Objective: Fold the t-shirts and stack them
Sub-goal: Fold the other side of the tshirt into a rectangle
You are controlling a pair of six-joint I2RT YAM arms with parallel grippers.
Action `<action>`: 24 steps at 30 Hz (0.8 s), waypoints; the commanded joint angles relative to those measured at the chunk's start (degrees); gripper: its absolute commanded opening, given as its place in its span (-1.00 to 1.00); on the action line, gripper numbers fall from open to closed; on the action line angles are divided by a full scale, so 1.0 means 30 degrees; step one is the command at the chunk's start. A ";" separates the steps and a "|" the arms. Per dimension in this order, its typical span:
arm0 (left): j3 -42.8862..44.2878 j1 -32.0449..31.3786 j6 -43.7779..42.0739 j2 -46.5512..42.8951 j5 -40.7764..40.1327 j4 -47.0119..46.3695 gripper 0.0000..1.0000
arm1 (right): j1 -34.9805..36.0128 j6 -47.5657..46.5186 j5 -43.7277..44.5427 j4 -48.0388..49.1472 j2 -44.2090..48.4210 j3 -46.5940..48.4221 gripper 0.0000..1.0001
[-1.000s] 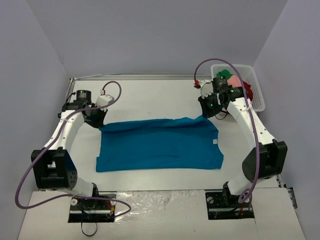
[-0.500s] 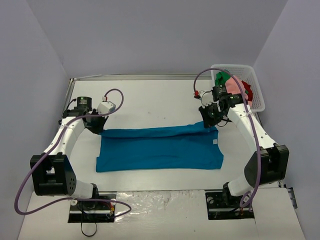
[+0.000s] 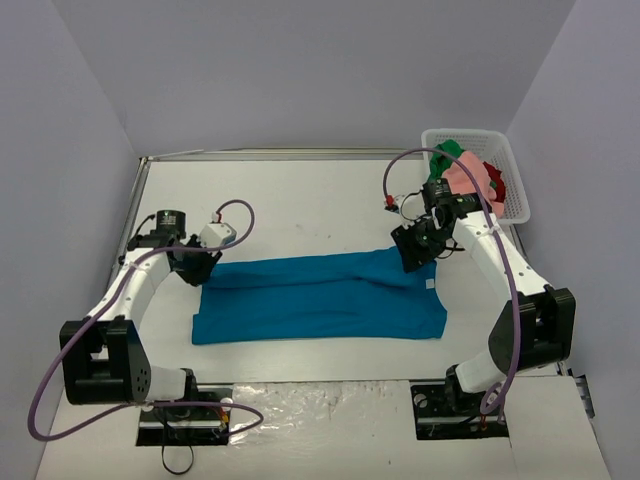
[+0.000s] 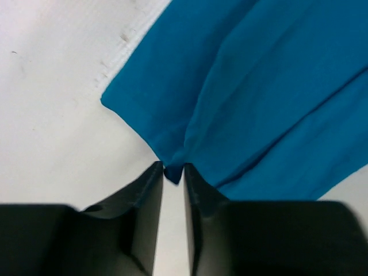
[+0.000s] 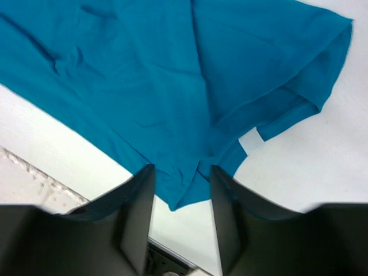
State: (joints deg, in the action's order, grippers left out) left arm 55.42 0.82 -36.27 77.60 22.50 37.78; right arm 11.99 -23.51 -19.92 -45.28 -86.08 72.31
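Observation:
The teal-blue t-shirt (image 3: 320, 300) lies flat on the white table, its far edge folded toward the near side. My left gripper (image 3: 200, 270) is at the shirt's far-left corner. In the left wrist view the gripper (image 4: 172, 171) is slightly open, letting go of a tip of the teal cloth (image 4: 259, 86). My right gripper (image 3: 413, 255) is at the far-right corner. In the right wrist view the gripper (image 5: 181, 184) is open, with a corner of the shirt (image 5: 144, 75) lying between its spread fingers. The green (image 3: 445, 155), pink (image 3: 465, 172) and red (image 3: 497, 180) t-shirts lie bunched in the basket.
The white mesh basket (image 3: 515, 175) stands at the far right corner of the table. A white label (image 5: 252, 141) shows at the shirt's right edge. Grey walls close in the table on three sides. Purple cables loop off both arms.
Both grippers have moved toward the near side, drawing the shirt's far edge over itself, so the shirt now looks narrower front to back.

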 commanded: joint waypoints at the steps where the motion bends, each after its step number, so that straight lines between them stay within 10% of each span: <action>1: -0.0395 0.0078 -0.2056 -0.1638 0.1023 0.0645 -0.54 | 0.0047 -0.1273 -0.0914 -0.2189 -0.0014 0.0326 -0.17; 24: 0.0102 -0.0039 -0.0595 -0.1287 0.1318 0.0621 -0.31 | 0.0223 -0.2682 -0.2354 -0.2163 -0.8069 0.5274 -0.03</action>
State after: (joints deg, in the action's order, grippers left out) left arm 54.76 0.82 -40.23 75.00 26.33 41.32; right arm 12.43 -30.44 -25.85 -50.41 -108.07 83.99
